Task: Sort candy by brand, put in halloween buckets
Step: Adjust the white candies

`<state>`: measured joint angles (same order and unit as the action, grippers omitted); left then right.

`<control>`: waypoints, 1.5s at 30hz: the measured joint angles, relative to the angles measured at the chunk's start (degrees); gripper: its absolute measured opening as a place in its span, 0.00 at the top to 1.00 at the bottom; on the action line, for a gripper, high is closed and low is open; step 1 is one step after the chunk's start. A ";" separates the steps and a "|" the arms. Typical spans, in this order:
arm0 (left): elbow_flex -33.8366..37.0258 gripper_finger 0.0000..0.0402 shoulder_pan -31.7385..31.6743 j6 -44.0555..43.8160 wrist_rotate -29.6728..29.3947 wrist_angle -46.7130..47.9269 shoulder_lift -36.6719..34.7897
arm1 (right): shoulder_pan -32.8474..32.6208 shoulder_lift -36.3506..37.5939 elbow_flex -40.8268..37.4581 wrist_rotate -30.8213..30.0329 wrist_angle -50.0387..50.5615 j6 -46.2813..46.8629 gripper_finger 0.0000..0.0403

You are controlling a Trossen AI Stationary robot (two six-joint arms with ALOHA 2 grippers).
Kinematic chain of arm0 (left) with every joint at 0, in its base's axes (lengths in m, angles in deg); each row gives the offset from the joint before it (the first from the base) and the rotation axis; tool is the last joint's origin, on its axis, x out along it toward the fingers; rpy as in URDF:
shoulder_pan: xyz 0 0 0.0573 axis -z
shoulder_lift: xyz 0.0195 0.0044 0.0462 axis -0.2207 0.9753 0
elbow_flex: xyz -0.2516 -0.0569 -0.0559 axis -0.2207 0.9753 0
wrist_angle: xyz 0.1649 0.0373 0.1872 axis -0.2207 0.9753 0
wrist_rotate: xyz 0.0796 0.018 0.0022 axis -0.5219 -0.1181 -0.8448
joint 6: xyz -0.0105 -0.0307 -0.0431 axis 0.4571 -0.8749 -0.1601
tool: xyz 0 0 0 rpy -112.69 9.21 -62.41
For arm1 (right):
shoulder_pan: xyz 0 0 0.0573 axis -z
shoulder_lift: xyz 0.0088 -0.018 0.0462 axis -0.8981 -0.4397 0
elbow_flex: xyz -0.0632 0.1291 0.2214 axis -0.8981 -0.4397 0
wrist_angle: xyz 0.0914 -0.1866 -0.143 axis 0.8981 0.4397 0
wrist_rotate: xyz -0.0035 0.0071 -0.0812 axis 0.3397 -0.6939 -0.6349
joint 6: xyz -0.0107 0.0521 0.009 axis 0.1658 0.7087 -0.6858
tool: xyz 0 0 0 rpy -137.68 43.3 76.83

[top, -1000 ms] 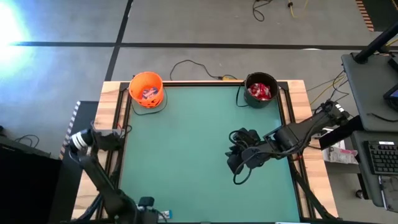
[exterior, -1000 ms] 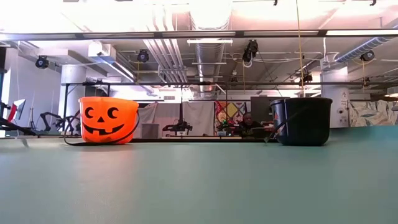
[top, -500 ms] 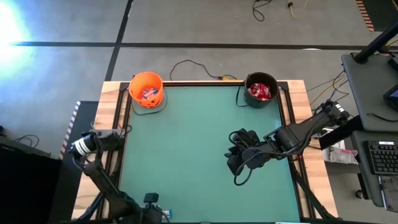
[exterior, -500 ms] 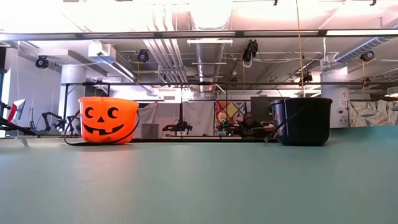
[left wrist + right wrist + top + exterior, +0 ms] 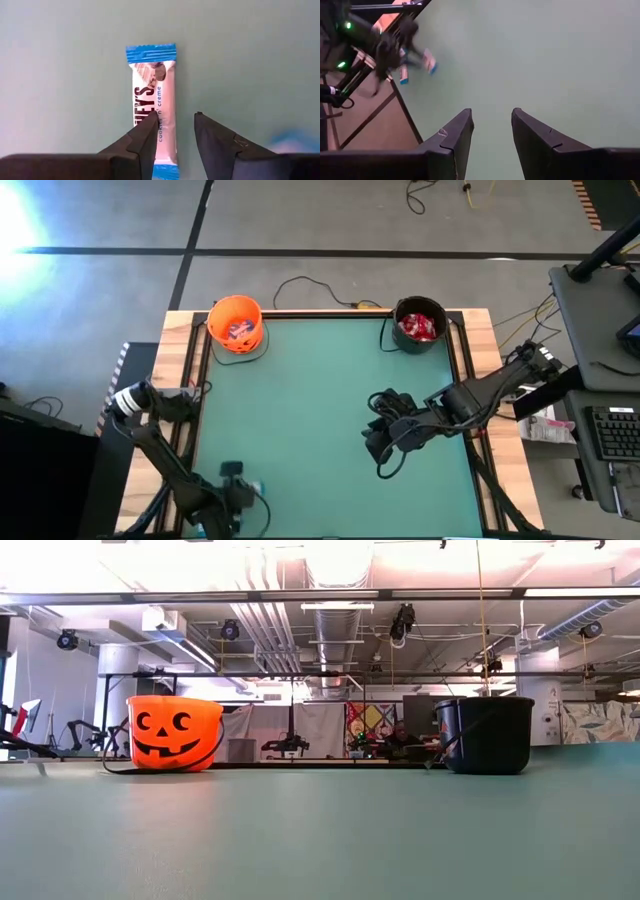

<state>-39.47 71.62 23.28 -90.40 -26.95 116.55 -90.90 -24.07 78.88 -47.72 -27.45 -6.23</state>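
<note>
Hovering our left gripper [image 5: 172, 131] over the green table [image 5: 320, 390] at its near-left corner, we carry one blue-and-white candy bar [image 5: 152, 105], far from the orange bucket [image 5: 236, 323]. Its long axis runs straight ahead from the fingers, which are closed on it; one fingertip overlaps the bar, so it sits slightly off-centre in the gap. Our right gripper [image 5: 491, 125], parted and empty, waits below the black bucket [image 5: 419, 324], farther away.
</note>
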 joint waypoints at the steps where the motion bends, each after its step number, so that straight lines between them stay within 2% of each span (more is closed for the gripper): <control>1: 0.16 0.71 0.00 -1.89 0.42 5.42 -0.56 | -0.03 0.00 0.00 -0.01 0.00 -0.26 0.68; 3: 0.39 0.71 0.04 -6.53 1.39 13.77 -2.02 | -0.04 0.00 0.00 -0.03 0.00 -1.22 0.68; 5: 0.32 0.71 0.22 -8.47 2.37 15.51 -4.99 | -0.14 0.00 0.00 -0.10 0.00 -1.99 0.69; 10: 0.18 0.72 2.47 -5.14 7.73 4.82 -8.75 | -0.15 0.00 -0.02 -0.25 0.00 -3.45 0.69; 14: 0.09 0.72 4.11 -3.84 14.52 -1.93 -7.17 | -0.15 -0.08 -0.04 -0.68 0.01 -4.75 0.69; 23: -0.17 0.72 4.14 -1.22 16.50 -9.03 -0.69 | -0.15 -2.04 -0.09 -0.67 0.03 -5.97 0.69; 27: -0.37 0.72 3.03 0.23 16.21 -5.02 0.06 | -0.26 -3.30 -0.11 -0.30 0.01 -5.88 0.69; 32: -0.05 0.72 1.02 1.80 11.61 7.86 -1.33 | -0.28 -4.41 -0.11 -0.06 0.07 -5.91 0.67; 35: 0.59 0.72 0.42 -0.50 12.37 14.80 -3.23 | -0.28 -4.66 -0.11 -0.03 0.03 -5.79 0.67; 41: 0.18 0.72 4.67 -7.29 21.67 6.82 -9.65 | -0.28 -4.75 -0.11 0.01 0.00 -4.99 0.69; 45: 0.10 0.72 8.55 -13.36 24.07 5.27 -9.71 | -0.27 -5.55 -0.11 -0.25 0.02 -5.52 0.69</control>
<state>-39.37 80.17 9.93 -66.32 -21.69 106.84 -91.18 -29.61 78.77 -47.97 -27.43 -11.75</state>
